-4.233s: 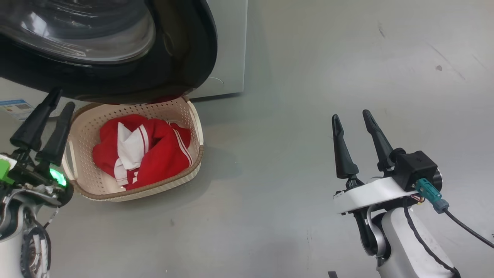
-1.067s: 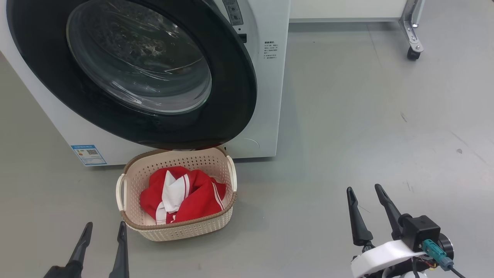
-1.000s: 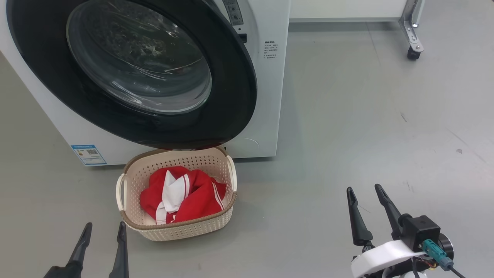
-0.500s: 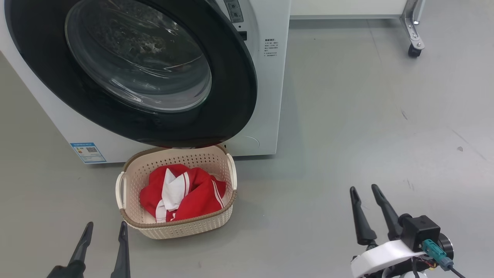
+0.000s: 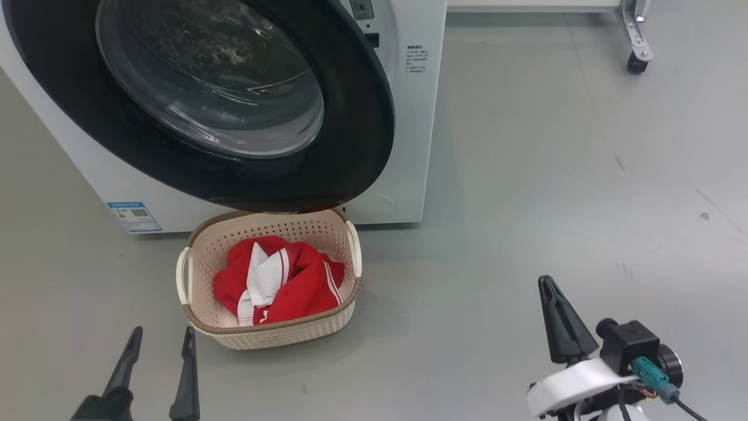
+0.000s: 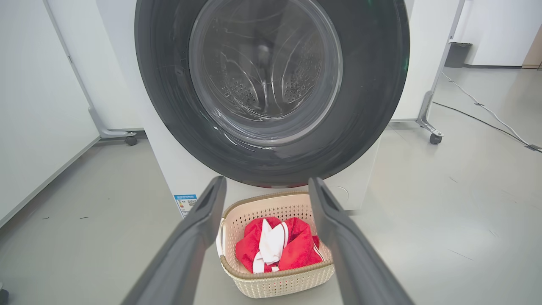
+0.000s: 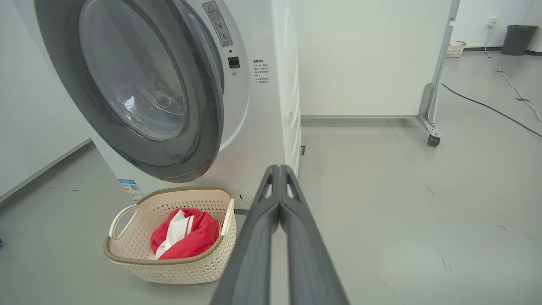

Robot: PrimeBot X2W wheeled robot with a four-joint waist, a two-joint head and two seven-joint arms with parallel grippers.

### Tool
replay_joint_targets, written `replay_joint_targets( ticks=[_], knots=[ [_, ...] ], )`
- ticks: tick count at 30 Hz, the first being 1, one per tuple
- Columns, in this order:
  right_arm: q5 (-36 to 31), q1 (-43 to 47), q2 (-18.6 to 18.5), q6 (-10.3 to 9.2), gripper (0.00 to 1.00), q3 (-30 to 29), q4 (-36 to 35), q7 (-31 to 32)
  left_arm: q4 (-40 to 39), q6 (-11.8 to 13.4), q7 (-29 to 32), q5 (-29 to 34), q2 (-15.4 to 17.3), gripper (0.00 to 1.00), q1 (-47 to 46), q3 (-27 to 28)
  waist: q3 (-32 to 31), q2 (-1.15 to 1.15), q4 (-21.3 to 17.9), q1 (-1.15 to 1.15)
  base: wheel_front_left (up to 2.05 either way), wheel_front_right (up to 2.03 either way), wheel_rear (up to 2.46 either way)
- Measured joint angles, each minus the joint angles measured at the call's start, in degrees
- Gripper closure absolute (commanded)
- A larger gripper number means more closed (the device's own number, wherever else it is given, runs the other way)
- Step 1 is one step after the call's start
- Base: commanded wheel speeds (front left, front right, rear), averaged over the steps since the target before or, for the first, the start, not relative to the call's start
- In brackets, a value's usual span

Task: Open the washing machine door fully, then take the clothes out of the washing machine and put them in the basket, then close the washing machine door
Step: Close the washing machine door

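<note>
The washing machine door point(image 5: 356, 146), black-rimmed with a glass bowl, stands partly open on the white washing machine point(image 5: 418, 117). In the right wrist view a gap shows between the door point(image 7: 211, 106) and the machine's front. The cream basket point(image 5: 280, 339) sits on the floor just below the door, with the red and white clothes point(image 5: 292, 286) inside it. My left gripper point(image 5: 163, 331) is open and empty, low at the basket's near left; in its own view its fingers point(image 6: 203, 220) frame the basket point(image 6: 279, 284). My right gripper point(image 5: 548, 282) is shut and empty, well right of the basket.
Grey floor stretches wide to the right of the machine. A white panel on a wheeled frame point(image 5: 636, 61) stands at the back right. A cable point(image 7: 487, 106) runs across the floor and a dark bin point(image 7: 514, 39) stands far behind. A blue sticker point(image 5: 134, 216) marks the machine's lower left.
My right gripper's fingers have come together from open to shut, holding nothing. The head view has shifted slightly. The left gripper has moved and turned; the basket and clothes keep their places.
</note>
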Motion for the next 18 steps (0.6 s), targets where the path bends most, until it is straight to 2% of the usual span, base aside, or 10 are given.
replay_joint_targets(
  ticks=[12, 18],
  knots=[
    [-2.22, -7.87, -0.91, 2.12, 1.0, 2.19, 1.14, 0.0, -1.3, -0.03, -0.01, 0.48, 0.1, 0.0, -4.05, -1.23, 3.92, 0.0, 2.11, 0.0, 0.0, 0.0, 0.0],
    [-3.25, -15.8, -1.03, 3.71, 1.0, 4.04, 2.15, 1.51, -2.05, -0.59, -0.42, 0.48, 0.08, 0.0, -6.53, -1.83, 6.88, 0.0, 4.09, 0.0, 0.0, 0.0, 0.0]
  ],
)
